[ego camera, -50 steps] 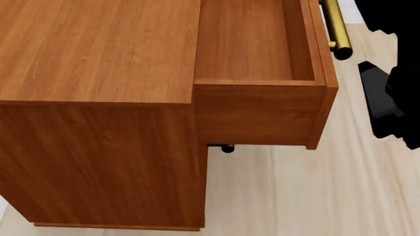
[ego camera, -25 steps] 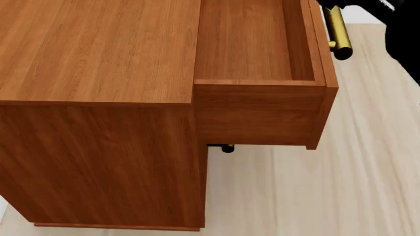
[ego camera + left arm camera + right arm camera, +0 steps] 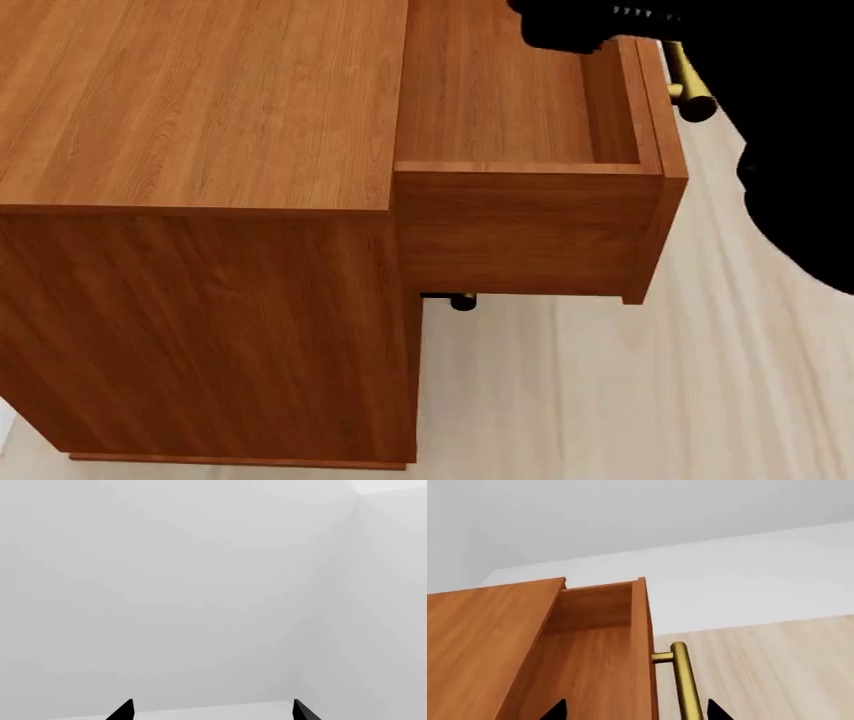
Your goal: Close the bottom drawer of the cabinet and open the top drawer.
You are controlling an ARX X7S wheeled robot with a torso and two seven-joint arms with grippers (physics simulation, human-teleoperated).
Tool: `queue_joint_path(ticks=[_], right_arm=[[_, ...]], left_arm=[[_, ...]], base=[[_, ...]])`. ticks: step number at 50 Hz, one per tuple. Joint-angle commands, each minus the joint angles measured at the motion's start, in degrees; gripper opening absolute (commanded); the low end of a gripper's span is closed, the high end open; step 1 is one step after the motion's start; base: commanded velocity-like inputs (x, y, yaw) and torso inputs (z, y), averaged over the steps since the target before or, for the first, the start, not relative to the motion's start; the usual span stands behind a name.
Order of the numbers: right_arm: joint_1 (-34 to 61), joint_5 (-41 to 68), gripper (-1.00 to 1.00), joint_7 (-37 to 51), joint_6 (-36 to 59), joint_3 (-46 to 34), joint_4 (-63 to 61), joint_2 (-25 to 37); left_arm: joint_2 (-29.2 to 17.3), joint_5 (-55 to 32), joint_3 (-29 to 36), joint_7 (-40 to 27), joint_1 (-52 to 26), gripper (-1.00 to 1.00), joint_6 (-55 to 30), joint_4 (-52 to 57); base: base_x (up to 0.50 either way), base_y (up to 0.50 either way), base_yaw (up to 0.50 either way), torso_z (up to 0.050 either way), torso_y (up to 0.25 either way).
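Observation:
The cabinet (image 3: 200, 200) fills the left of the head view. Its top drawer (image 3: 534, 215) stands pulled far out, empty inside, with its brass handle (image 3: 690, 90) on the far side. My right arm (image 3: 787, 120) is a black mass over that handle. In the right wrist view my right gripper (image 3: 635, 712) is open, its fingertips (image 3: 557, 711) wide apart on either side of the drawer front (image 3: 642, 650) and the brass handle (image 3: 686, 685). The bottom drawer is hidden under the top drawer. My left gripper (image 3: 212, 711) is open and empty, facing a white wall.
A dark handle end (image 3: 462, 301) of a lower drawer shows close to the cabinet front, under the top drawer. Pale wooden floor (image 3: 601, 400) lies to the right of the cabinet. A white wall (image 3: 694, 520) stands behind it.
My right arm has moved from the right edge up and left over the top drawer's handle and far corner. The cabinet and drawer have not moved.

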Motion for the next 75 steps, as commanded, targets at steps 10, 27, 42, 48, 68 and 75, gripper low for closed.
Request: queue_joint_path(ticks=[10,27,42,48,68,75], right_arm=[[1.9,3.08,1.0,0.09,4.6,-6.26,13.27,-2.94],[1.91,2.3,1.0,7.21,7.61,-11.64,20.07,0.3],[6.62,-4.03,1.0,8.07,11.62,-16.17,27.19,2.98],[8.59,-5.97,1.0,8.33,13.04,-17.35,29.05,4.59],[11.92,-9.72,1.0,10.05,13.83,-18.48,32.16,9.97],[11.82,-7.34,1.0,9.45,12.98,-16.84,29.79,9.96]], left_arm=[[-0.21,-0.06,0.23,-0.21,0.19,1.0,0.55,-0.28],[0.18,0.72,0.64,0.19,1.07,1.0,1.58,-0.58],[0.82,1.68,0.99,0.79,1.95,1.0,2.96,-0.98],[1.89,3.13,1.39,1.78,3.27,1.0,4.51,-1.21],[-1.57,-1.41,0.38,-1.95,0.13,1.0,0.25,0.14],[-0.55,0.34,0.98,-0.83,1.32,1.0,1.83,-0.34]], base=[[0.0,0.0,0.0,0.0,0.0],[0.0,0.0,0.0,0.0,0.0],[0.0,0.0,0.0,0.0,0.0],[0.0,0.0,0.0,0.0,0.0],[0.0,0.0,0.0,0.0,0.0],[0.0,0.0,-0.01,0.001,0.006]])
